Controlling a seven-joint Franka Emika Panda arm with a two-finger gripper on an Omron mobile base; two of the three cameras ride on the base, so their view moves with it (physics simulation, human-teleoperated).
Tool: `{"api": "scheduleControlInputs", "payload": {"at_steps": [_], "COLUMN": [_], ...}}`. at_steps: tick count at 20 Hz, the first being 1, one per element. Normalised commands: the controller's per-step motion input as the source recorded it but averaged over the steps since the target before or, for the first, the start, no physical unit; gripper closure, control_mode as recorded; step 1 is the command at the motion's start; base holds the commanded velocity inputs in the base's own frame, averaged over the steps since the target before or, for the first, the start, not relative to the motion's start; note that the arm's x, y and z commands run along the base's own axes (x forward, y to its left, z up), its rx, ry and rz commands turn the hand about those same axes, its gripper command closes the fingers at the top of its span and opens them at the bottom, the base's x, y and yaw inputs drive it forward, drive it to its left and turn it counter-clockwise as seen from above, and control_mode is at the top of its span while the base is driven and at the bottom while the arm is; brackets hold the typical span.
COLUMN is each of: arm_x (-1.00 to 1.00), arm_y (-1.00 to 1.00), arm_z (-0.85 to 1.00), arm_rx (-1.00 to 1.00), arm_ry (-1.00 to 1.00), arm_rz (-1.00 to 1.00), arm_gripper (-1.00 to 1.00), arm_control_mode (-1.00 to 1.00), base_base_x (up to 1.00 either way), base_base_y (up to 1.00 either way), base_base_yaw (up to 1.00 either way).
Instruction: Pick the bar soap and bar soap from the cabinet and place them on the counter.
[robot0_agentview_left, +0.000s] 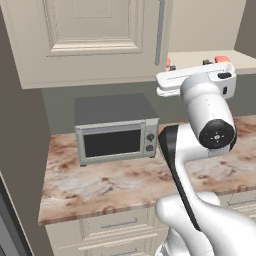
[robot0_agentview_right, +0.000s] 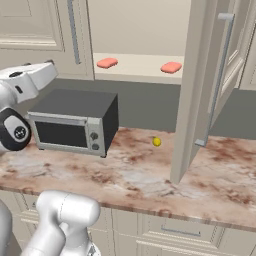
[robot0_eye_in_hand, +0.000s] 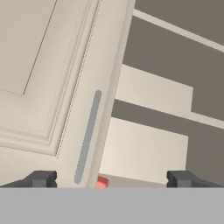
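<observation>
Right base view shows how little is done: going left to right, the microwave (robot0_agentview_right: 75, 122) stands on the counter (robot0_agentview_right: 140, 175) at the left, a small yellow ball (robot0_agentview_right: 157, 142) lies near the counter's back, and the cabinet (robot0_agentview_right: 200, 90) hangs above with its right door swung out over the worktop. Both bars are on the cabinet's beige shelf, well apart: the left bar soap (robot0_agentview_right: 107, 63) near the closed left door, the right bar soap (robot0_agentview_right: 171, 67) further along toward the open door. Neither one is on the counter, so both pick-and-place rounds appear to be left. In the hand view the gripper (robot0_eye_in_hand: 111, 179) has its fingers spread wide with nothing between them; it faces the left door's edge and grey handle (robot0_eye_in_hand: 87, 138), and a sliver of a pink bar shows low between the tips. The hand looks raised to shelf height, short of the soaps, so the reach for the first bar seems to be the step in hand.
</observation>
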Motion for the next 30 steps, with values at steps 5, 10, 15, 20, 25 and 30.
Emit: {"api": "scheduleControlInputs", "payload": {"at_steps": [5,10,15,20,25,30], "arm_x": [0.37,0.42,0.49,0.49,0.56,0.51], "arm_y": [0.01,0.06,0.05,0.00,0.00,0.00], "arm_z": [-0.04,-0.06,-0.03,-0.02,-0.05,-0.06], "arm_rx": [0.00,0.00,0.00,0.00,0.00,0.00], "arm_ry": [0.00,0.00,0.00,0.00,0.00,0.00], "arm_rz": [0.04,0.02,0.01,0.00,0.00,0.00], "arm_gripper": [-1.00,-1.00,-1.00,-1.00,-1.00,-1.00], "arm_control_mode": [-1.00,-1.00,-1.00,-1.00,-1.00,-1.00], "base_base_x": [0.00,0.00,0.00,0.00,0.00,0.00], "base_base_y": [0.00,0.00,0.00,0.00,0.00,0.00], "base_base_yaw": [0.00,0.00,0.00,0.00,0.00,0.00]}}
